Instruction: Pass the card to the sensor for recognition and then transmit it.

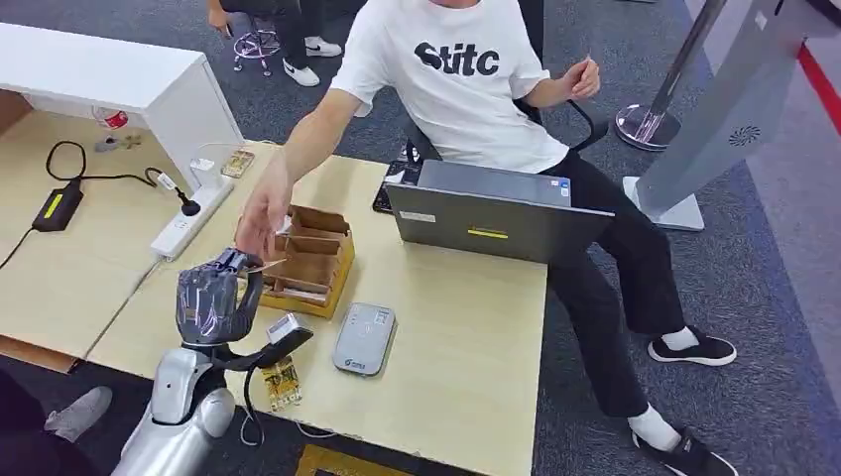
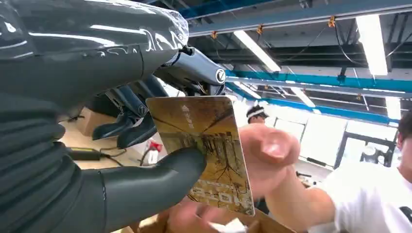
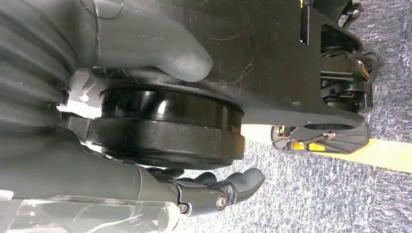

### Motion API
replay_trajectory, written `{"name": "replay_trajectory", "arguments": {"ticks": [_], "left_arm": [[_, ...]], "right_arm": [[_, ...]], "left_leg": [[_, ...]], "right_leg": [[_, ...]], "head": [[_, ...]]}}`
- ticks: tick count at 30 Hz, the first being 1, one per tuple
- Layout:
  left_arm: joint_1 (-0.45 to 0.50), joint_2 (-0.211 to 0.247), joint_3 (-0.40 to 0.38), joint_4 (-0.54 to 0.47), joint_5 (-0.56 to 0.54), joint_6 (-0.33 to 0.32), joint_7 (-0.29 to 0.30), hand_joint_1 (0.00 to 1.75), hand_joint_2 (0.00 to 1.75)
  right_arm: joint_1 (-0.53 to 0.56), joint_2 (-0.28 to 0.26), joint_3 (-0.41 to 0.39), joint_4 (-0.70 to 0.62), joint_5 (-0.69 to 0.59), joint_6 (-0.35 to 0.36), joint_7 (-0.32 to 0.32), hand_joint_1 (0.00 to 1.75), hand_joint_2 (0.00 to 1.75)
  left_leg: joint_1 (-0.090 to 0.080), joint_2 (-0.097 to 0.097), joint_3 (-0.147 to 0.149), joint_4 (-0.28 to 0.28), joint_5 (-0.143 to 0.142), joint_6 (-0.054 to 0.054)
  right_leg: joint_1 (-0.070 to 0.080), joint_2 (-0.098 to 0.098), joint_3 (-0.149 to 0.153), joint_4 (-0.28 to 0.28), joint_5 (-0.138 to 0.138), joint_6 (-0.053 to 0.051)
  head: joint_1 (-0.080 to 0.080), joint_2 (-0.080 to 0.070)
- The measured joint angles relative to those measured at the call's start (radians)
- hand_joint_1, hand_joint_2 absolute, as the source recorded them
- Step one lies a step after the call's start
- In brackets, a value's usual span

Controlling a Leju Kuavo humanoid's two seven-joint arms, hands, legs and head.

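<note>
The left robot hand (image 1: 213,297) is raised above the near left part of the table (image 1: 466,327), just in front of the cardboard organizer (image 1: 312,263), and it pinches the card (image 2: 206,145) between its thick grey thumb and the darker fingers (image 2: 128,121) behind it. In the left wrist view the card stands out clearly, yellowish brown with a branching pattern and pale lettering near one end, though the thumb covers part of its face and the print is too blurred to read. From the head view the card is little more than a thin edge poking out beside the robot hand, hard to make out. A person's hand (image 1: 260,213) reaches across the table to the same spot; in the left wrist view its blurred fingertips sit at the card's far edge, and whether they actually touch it cannot be told. The grey card reader (image 1: 364,339) lies flat on the table, just beside the organizer and apart from the left robot hand. An open laptop (image 1: 496,218) rests further back, and a white power strip (image 1: 188,220) lies on the neighbouring surface. The right robot hand (image 3: 214,191) hangs over grey carpet, its dark fingers only slightly bent with nothing between them; much of it is hidden by the ribbed cover and a clear film.
</note>
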Motion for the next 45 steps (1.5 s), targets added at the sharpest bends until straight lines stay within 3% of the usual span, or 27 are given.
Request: {"name": "replay_trajectory", "arguments": {"ticks": [10,11,12,19,23,29,32,36,45], "left_arm": [[0.007,0.015,0.047,-0.047,0.008,-0.007,-0.001,1.75,1.75],[0.007,0.016,0.051,-0.050,0.016,-0.009,-0.003,0.05,1.75],[0.008,0.016,0.054,-0.054,0.023,-0.011,-0.007,0.00,1.75],[0.048,0.011,0.059,-0.097,0.029,-0.008,-0.021,0.00,1.75],[0.098,-0.004,0.059,-0.132,-0.035,-0.015,-0.021,0.00,1.75],[0.175,-0.007,0.037,-0.153,-0.195,-0.040,0.057,0.00,1.75],[0.203,0.006,0.034,-0.153,-0.276,-0.035,0.119,0.00,1.75],[0.212,0.037,0.034,-0.141,-0.309,-0.027,0.160,0.00,1.75],[0.164,0.102,0.073,-0.051,-0.298,-0.031,0.171,0.00,1.75]], "right_arm": [[0.000,0.000,0.000,0.000,0.003,-0.001,0.000,0.00,1.75],[0.000,0.000,0.000,0.000,0.004,-0.002,0.000,0.00,1.75],[0.000,0.000,0.000,0.000,0.004,-0.002,0.000,0.00,1.75],[0.000,0.001,0.000,0.000,0.003,-0.009,0.000,0.00,1.75],[0.000,0.002,0.000,0.000,-0.002,-0.010,-0.003,0.00,1.75],[0.000,0.002,0.000,0.000,-0.003,-0.009,-0.002,0.00,1.75],[0.000,0.002,0.000,0.000,-0.003,-0.008,-0.001,0.00,1.75],[0.000,0.002,0.000,0.001,-0.001,-0.006,0.002,0.00,1.75],[0.000,0.002,0.000,0.001,0.013,0.001,0.003,0.00,1.75]], "left_leg": [[0.000,0.001,0.000,0.000,0.000,0.000],[0.000,0.002,0.000,0.000,0.000,0.000],[0.000,0.003,0.000,0.000,0.000,0.000],[0.000,0.003,-0.002,0.000,-0.001,0.000],[0.000,0.003,-0.001,0.000,-0.001,0.000],[0.000,0.003,-0.001,0.000,0.000,0.000],[0.000,0.003,-0.001,0.000,0.000,0.000],[0.000,0.002,-0.001,0.000,0.000,0.000],[0.000,0.003,-0.001,0.000,0.001,-0.002]], "right_leg": [[0.000,0.001,0.000,0.000,0.000,0.000],[0.000,0.002,0.000,0.000,0.000,0.000],[0.000,0.003,0.000,0.000,0.000,0.000],[0.000,0.002,-0.001,0.000,0.000,0.000],[0.000,0.003,-0.001,0.000,0.000,0.000],[0.000,0.002,-0.001,0.000,0.000,0.000],[0.000,0.003,-0.001,0.000,0.000,-0.001],[0.000,0.002,-0.001,0.000,0.000,-0.001],[0.000,0.002,-0.001,0.000,0.000,-0.001]], "head": [[0.000,0.000],[0.000,0.000],[0.000,0.000],[0.000,0.000],[0.000,0.000],[0.000,0.000],[0.000,0.000],[0.000,0.000],[0.000,0.000]]}}
